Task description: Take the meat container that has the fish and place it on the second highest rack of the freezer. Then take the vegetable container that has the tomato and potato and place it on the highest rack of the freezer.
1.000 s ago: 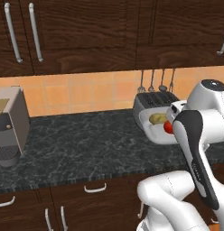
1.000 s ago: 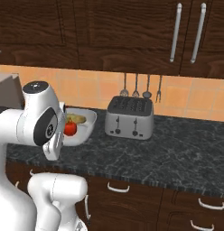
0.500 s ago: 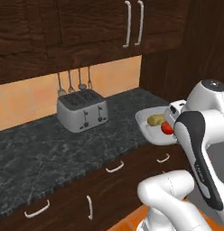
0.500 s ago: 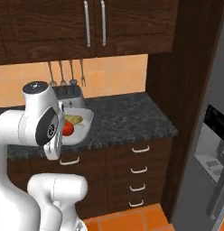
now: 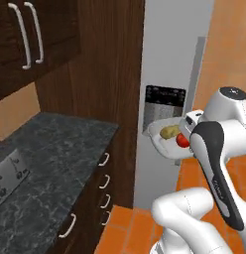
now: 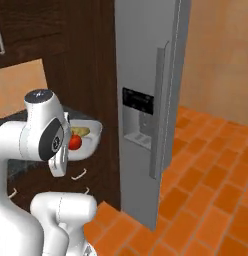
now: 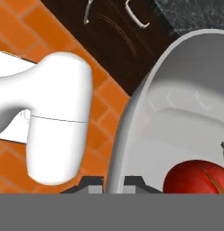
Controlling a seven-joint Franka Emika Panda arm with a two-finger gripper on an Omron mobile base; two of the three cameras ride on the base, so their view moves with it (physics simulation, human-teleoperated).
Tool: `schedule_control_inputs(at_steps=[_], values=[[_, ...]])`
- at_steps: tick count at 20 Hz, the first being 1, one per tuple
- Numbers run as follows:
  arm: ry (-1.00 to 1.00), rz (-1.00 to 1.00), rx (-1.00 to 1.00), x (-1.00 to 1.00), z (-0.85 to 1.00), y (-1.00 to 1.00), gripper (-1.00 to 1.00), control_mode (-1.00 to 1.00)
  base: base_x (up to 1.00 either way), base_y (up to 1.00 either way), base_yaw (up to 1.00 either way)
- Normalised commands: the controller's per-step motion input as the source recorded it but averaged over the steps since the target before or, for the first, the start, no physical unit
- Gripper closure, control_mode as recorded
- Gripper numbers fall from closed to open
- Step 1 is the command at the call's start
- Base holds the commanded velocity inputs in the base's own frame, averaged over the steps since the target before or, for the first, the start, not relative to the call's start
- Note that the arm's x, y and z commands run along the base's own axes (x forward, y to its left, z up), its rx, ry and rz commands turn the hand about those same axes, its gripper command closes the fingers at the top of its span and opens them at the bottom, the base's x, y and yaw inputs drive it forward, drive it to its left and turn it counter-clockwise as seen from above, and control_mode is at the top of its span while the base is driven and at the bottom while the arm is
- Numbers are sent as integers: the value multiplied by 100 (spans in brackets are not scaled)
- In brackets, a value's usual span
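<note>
My gripper (image 7: 114,185) is shut on the rim of the white vegetable container (image 7: 132,122), with one finger on each side of its wall. Inside lie a red tomato (image 7: 197,177) and a yellowish potato (image 5: 169,132). The container (image 5: 160,139) hangs in the air in front of my arm, close to the grey freezer door (image 5: 169,54). From the right base view the container (image 6: 91,135) with its tomato (image 6: 74,142) sits left of the freezer (image 6: 141,65), whose door stands open, hiding the racks. The meat container with the fish is out of view.
The freezer door carries a dark dispenser panel (image 6: 138,102) and a long vertical handle (image 6: 158,110). A tall dark wood panel (image 5: 107,64), a dark stone counter (image 5: 55,149) with drawers (image 5: 102,181) and a toaster corner (image 5: 8,173) lie left. Orange tiles (image 6: 206,175) cover the floor.
The whole picture has swung from the toaster and counter to the freezer, so the base has moved. The container with tomato and potato stays in my shut gripper, in the same spot relative to my arm.
</note>
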Motion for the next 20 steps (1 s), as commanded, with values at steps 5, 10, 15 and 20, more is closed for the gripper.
schedule_control_inputs(at_steps=[5, 10, 15, 20], values=[[0, 0, 0, 0, 0, 0, 100, 100, 0, 0, -99], [0, 0, 0, 0, 0, 0, 100, 100, 13, -40, -77], [0, 0, 0, 0, 0, 0, 100, 100, 72, -65, -10], [0, 0, 0, 0, 0, 0, 100, 100, 99, -30, 0]])
